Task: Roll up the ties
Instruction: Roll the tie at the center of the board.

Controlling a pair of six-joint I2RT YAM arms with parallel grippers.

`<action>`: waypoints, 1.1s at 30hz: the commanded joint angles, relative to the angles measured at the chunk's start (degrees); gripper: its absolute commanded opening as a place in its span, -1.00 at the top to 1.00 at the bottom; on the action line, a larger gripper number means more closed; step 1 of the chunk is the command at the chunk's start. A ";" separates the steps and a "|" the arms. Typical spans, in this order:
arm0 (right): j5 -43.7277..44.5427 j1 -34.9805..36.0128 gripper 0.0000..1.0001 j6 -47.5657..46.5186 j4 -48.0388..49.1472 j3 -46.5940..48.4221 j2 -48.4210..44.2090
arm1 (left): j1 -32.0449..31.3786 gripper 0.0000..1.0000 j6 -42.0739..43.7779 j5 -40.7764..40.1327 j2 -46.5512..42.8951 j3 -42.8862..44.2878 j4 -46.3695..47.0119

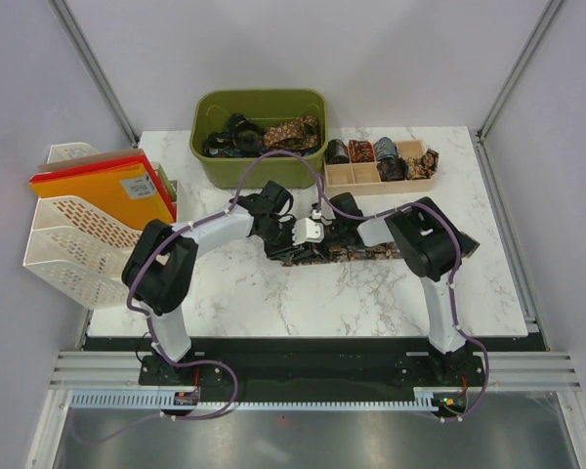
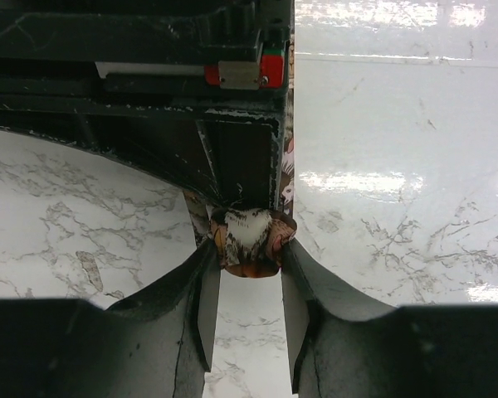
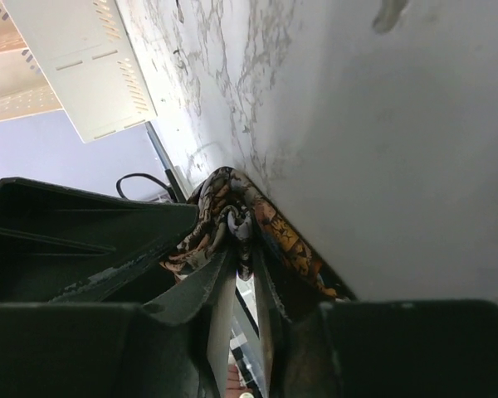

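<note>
**Item 1: paisley tie (image 1: 356, 254).** Dark cloth with a brown-gold print. It lies flat at mid-table with its long axis running left to right, roughly parallel to the near edge. Its left end is gathered into a small roll where my two grippers meet. Its right end runs under my right arm, and I cannot tell which way the tip points.

**Item 2: left gripper (image 2: 249, 249).** The jaws are part open around the tie's roll, one finger on each side. The roll sits at the fingertips, just above the marble.

**Item 3: right gripper (image 3: 242, 249).** A narrow gap shows between the fingers, with bunched tie fabric at their tips. I cannot tell whether it grips the cloth or only touches it.

**Item 4: table (image 1: 303, 303).** White marble. A bare strip lies between the tie and the near edge, and more bare surface lies toward the right edge.

**Item 5: back edge.** A green bin (image 1: 264, 171) holds loose ties (image 1: 293, 130). Just beside it on the right, a wooden tray (image 1: 366, 178) holds rolled ties (image 1: 386, 151). Both stand apart from the paisley tie.

**Item 6: left edge.** A white file rack (image 1: 68, 244) holds orange folders (image 1: 103, 191), close by my left arm.
</note>
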 commanded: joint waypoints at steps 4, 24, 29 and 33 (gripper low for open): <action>1.74 -0.53 0.31 -0.16 -0.54 0.37 -2.32 | -2.89 0.24 -3.06 -0.63 8.12 0.26 2.17; 6.22 -2.12 1.00 -5.53 -8.55 0.37 -2.05 | -2.98 0.29 -3.24 1.21 7.69 3.70 -0.38; 6.57 -2.12 1.00 -5.70 -8.90 0.46 -1.09 | -1.49 0.23 -2.89 3.93 2.43 2.03 1.37; 7.10 -2.12 1.00 -5.61 -8.81 -0.15 -0.47 | -1.14 0.12 -1.92 7.18 -0.48 1.67 2.16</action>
